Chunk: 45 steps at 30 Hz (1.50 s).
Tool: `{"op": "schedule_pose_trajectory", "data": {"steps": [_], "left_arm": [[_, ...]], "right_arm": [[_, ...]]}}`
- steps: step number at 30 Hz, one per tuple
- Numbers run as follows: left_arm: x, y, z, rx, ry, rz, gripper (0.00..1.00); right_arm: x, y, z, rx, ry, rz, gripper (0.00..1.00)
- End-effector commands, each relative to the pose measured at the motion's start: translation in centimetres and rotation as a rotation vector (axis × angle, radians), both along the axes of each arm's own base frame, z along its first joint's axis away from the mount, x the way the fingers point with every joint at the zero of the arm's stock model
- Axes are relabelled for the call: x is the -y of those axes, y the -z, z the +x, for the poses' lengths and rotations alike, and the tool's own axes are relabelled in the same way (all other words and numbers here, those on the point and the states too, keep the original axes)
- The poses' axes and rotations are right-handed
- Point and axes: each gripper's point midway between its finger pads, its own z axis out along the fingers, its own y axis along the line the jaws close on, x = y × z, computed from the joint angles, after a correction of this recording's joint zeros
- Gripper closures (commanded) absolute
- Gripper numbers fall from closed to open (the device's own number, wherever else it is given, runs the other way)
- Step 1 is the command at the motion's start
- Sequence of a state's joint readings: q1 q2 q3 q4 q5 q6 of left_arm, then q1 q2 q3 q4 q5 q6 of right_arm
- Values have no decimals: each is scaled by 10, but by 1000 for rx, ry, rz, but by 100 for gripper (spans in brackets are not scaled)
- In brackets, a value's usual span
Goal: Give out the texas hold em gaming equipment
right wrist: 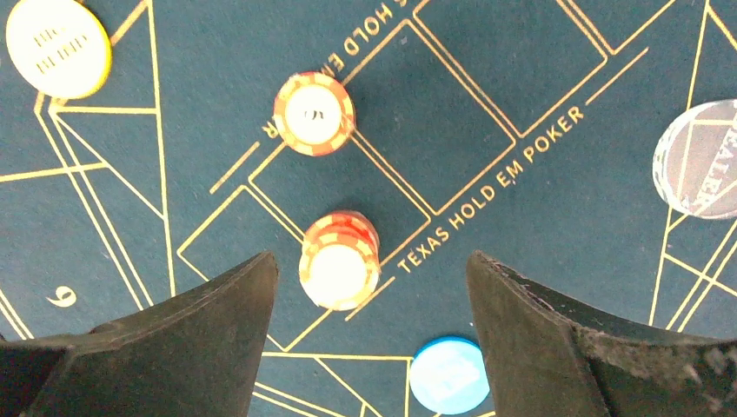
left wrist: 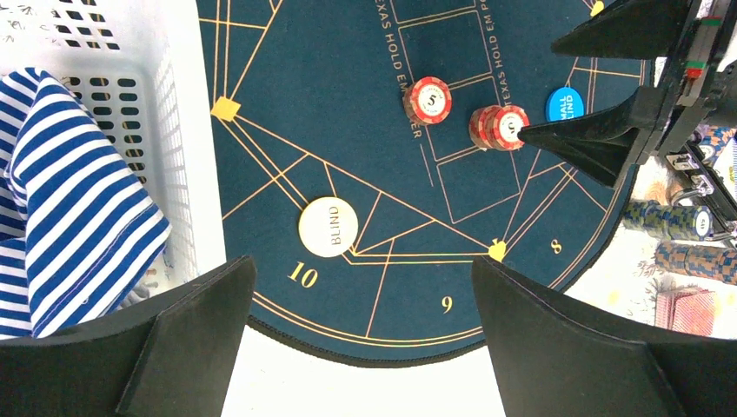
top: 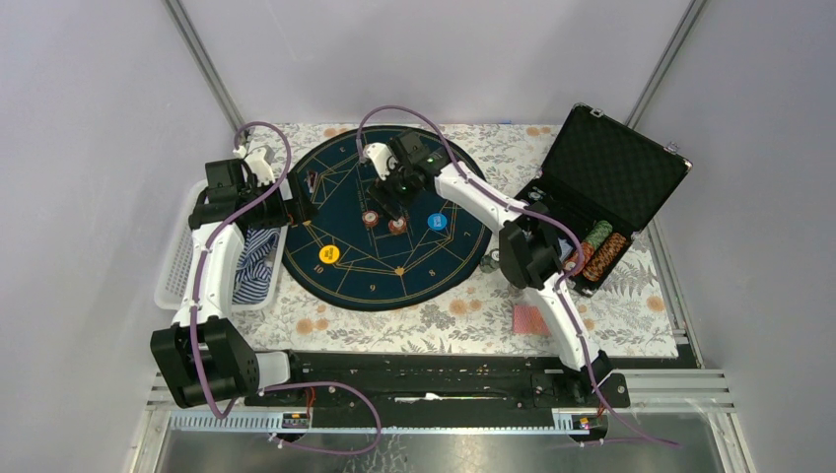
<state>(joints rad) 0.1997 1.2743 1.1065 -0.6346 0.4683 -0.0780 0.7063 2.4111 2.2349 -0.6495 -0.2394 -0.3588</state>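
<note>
We see short stack of red chips [right wrist: 340,261] on dark-blue mat [right wrist: 539,78], near its centre. Second red pile [right wrist: 314,113] sits just beside; blue button [right wrist: 448,375] and yellow button [right wrist: 58,48] lie further out. Right arm stretches from near right over mat centre, wrist down. Right gripper [right wrist: 372,265] is wide open, above mat, gripping nothing. We note left gripper [left wrist: 362,265] at mat's left edge, also spread and empty.

left arm folded | left tool [left wrist: 362,261] jaws spread, seemingly hovering | right arm extended — right tool [right wrist: 372,256] jaws spread

Bright, even light; perhaps slight glare.
</note>
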Motion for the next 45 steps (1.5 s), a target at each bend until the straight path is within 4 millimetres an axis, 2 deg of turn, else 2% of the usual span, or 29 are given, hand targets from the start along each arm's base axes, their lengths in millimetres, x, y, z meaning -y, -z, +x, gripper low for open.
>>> {"op": "schedule_pose_trajectory", "data": {"steps": [1,5,9,23,26,31,40,42,45], "left_arm": [[-7,-25,11,94,-19,26,1],[-7,-26,13,93,-30,19,1],[-7,-26,14,91,-33,16,1],[-11,-26,13,92,-56,7,1],[-11,-26,12,93,-55,5,1],[-12,-25,12,93,-56,6,1],[-12,-24,12,90,-56,0,1],[-12,-23,12,88,-56,1,1],[-12,-23,12,86,-56,1,1]], "right_arm": [[-33,-24,11,44,29,139,13],[-45,-17,13,53,34,159,10],[-55,-6,6,52,11,151,8],[-78,37,-4,70,-15,103,11],[-80,43,-3,78,-10,94,15],[-82,50,-1,85,-5,91,30],[-86,39,6,118,5,110,53],[-84,30,10,138,17,115,55],[-79,6,22,171,57,156,55]]}}
